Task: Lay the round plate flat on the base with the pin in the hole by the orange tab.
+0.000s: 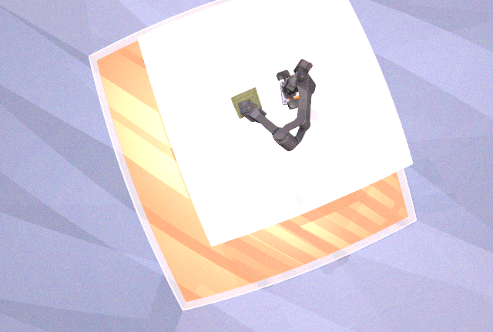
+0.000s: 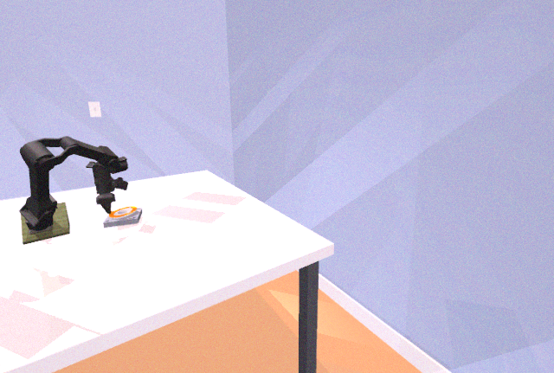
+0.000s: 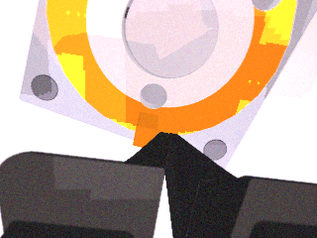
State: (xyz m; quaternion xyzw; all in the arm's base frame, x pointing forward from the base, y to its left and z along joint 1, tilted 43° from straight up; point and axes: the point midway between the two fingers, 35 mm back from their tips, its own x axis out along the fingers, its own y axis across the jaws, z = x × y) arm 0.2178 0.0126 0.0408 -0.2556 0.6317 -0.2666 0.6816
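The round orange-and-yellow ring plate [image 3: 99, 94] looks like smooth, matt plastic, its colour lying in flat patches without shine. Under it the pale grey square base [image 3: 37, 59] has a dull, metal-like finish, as do the wide round post [image 3: 170, 35] at the plate's centre and the small grey pin [image 3: 153, 95] just below it. The dark grey tool [image 3: 165, 141], closed at the plate's orange tab [image 3: 145, 131], reads as matt, smooth plastic. The white bench [image 2: 201, 247] is smooth and faintly glossy, catching pale pinkish reflections.
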